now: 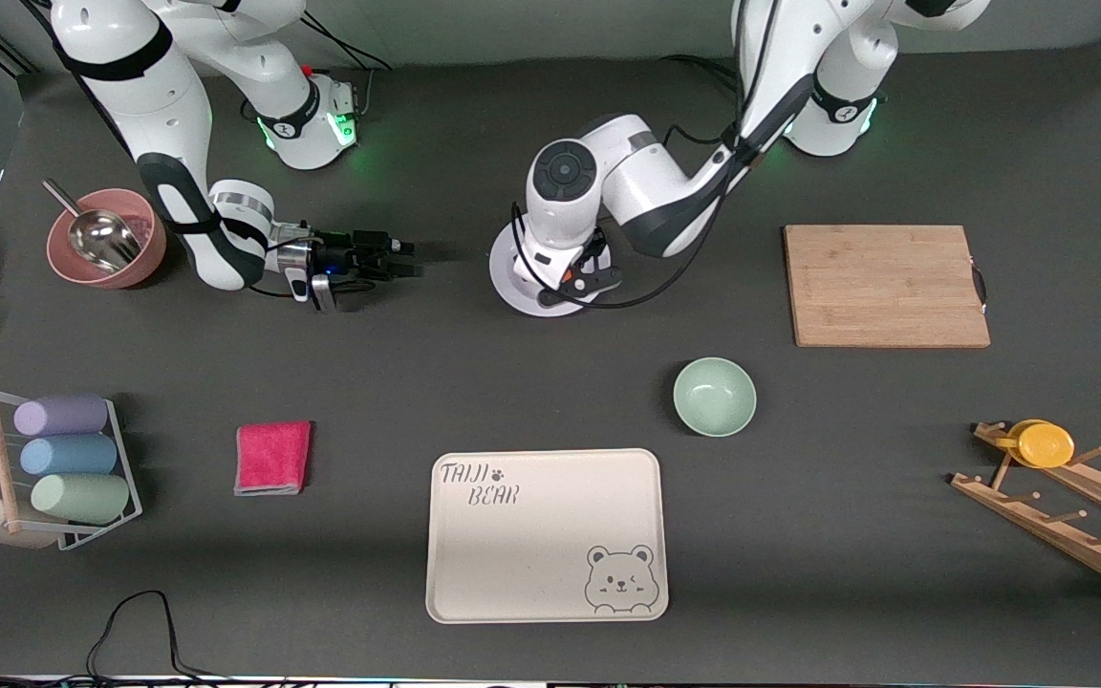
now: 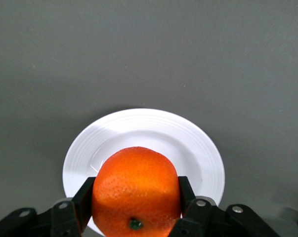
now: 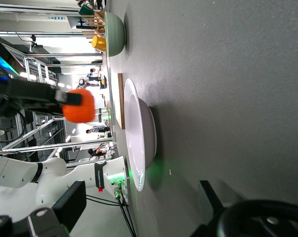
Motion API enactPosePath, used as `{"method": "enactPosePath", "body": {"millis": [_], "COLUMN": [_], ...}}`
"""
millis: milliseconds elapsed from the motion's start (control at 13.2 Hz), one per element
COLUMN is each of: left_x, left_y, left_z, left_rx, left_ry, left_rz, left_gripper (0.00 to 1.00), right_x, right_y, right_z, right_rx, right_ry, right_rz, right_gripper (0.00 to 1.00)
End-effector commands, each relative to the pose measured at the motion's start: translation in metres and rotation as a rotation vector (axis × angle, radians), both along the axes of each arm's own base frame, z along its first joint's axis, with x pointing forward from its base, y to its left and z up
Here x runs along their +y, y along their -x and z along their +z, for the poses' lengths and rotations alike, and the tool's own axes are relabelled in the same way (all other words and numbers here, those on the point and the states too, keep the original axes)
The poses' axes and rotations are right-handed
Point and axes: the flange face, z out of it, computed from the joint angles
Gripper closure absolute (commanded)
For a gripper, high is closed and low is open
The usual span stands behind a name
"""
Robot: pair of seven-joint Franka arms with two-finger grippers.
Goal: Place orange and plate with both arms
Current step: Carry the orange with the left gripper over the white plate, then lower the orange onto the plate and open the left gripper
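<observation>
- The orange [image 2: 135, 190] is up in the air, right over the plate [image 2: 144, 131].
- The left gripper [image 2: 135, 207] squeezes the orange between its two black fingers [image 2: 84, 200].
- The white plate sits on the dark table [image 1: 550, 382], farther from the front camera than the bear tray [image 1: 545, 535] and the green bowl [image 1: 714, 396].
- The right gripper [image 1: 404, 259] waits low by the table with its fingers wide apart and nothing in them, beside the plate, toward the pink bowl [image 1: 107, 238].
</observation>
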Motion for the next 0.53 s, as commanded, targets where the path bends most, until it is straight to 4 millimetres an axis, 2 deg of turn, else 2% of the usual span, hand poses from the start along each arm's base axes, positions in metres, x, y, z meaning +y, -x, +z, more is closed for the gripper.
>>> {"method": "enactPosePath", "body": {"millis": [0,151,302,453], "left_x": [-0.015,-0.024,-0.024,-0.024], "left_y": [0.016,0.027,0.028,0.030], "left_z": [-0.025,-0.039,-0.045,-0.047], "left_rx": [-0.063,-0.074,-0.075,-0.074], "left_ry": [-0.041,-0.035,-0.040,-0.046], "left_rz": [0.022,0.004,0.013,0.034], "left_gripper": [1.00,1.00,1.00,1.00], "right_x": [0.001,0.001,0.002,0.002], "right_y": [-0.002,-0.002,-0.003,-0.004], "right_z": [-0.005,-0.005,-0.005,-0.004], "right_rx": [0.005,0.004,0.003,-0.002], "right_ry": [0.003,0.004,0.003,0.003], "right_rz": [-0.012,-0.013,-0.012,-0.011], "right_gripper": [0.05,0.27,0.47,0.59]}}
